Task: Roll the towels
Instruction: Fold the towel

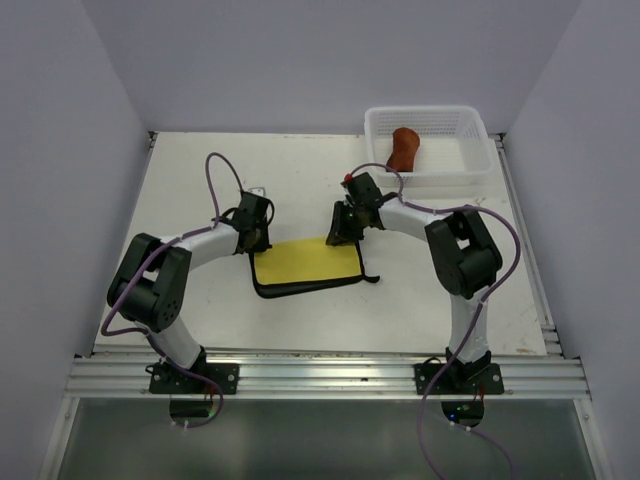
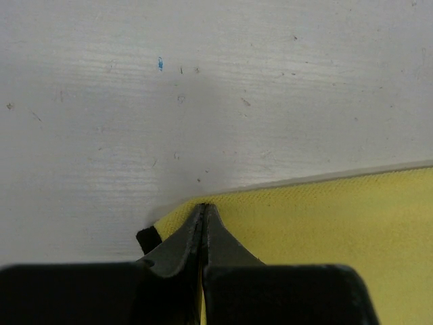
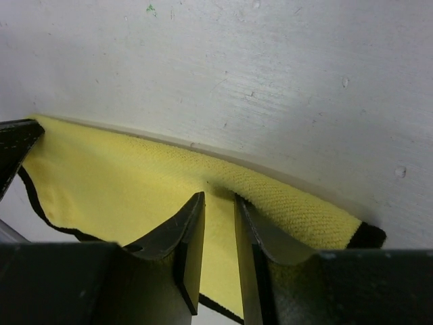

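Yellow towel (image 1: 305,265) flat mid-frame; left fingers (image 2: 179,247) closed tight at its upper-left corner, right fingers (image 3: 183,233) slightly parted over its upper-right edge; any pinch under left tips hidden.

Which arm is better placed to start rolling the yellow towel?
Right, probably: the right gripper stands open over the towel's far edge; the left gripper is shut at the corner and must open first.

I see a white, lightly scuffed counter (image 1: 300,330) boxed in by plain pale lavender walls (image 1: 330,60), an aluminium rail (image 1: 330,377) along its near edge; the lighting is soft and even.
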You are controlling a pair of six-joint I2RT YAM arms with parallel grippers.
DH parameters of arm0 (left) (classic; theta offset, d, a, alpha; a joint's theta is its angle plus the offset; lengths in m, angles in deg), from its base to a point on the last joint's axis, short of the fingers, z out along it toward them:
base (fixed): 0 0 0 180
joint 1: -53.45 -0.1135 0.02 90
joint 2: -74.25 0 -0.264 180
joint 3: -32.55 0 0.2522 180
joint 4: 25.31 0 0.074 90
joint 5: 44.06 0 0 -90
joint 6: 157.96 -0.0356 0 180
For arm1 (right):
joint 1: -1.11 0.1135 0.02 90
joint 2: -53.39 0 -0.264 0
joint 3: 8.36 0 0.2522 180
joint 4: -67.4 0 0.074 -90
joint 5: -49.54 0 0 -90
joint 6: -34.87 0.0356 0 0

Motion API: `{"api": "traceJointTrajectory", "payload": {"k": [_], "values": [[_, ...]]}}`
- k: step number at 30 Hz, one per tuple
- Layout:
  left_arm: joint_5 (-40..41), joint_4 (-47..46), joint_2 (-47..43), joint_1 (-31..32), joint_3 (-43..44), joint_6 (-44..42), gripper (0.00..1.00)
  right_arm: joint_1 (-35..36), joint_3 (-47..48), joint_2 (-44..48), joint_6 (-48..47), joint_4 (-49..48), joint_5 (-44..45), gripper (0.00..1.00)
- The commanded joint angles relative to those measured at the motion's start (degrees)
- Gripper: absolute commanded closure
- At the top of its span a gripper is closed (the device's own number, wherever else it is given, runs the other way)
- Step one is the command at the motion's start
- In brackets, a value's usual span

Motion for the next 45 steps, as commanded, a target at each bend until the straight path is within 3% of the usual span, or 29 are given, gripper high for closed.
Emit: {"api": "traceJointTrajectory", "payload": {"k": [1, 15, 24, 32, 45], "values": [[3.78, 1.18, 0.44, -0.13, -0.17, 0.29, 1.00, -0.91, 0.44, 3.13, -3.73, 4.05, 4.23, 0.70], [5.80, 2.58, -0.36, -0.13, 0.00, 0.11, 1.00, -2.14, 0.08, 4.89, -5.84, 6.95, 7.93, 0.63], [1.50, 2.32, -5.79, -0.13, 2.37, -1.64, 1.00, -2.05, -0.26, 14.90, -9.00, 9.24, 9.49, 0.57], [-2.81, 2.41, -10.63, -0.13, 4.40, -2.35, 0.71, -2.05, -5.44, 18.07, -10.06, 11.26, 10.30, 0.58], [1.40, 5.13, -19.60, -0.48, -4.30, 3.10, 0.59, 1.37, -8.70, 13.77, -10.85, 11.17, 9.94, 0.58]]}}
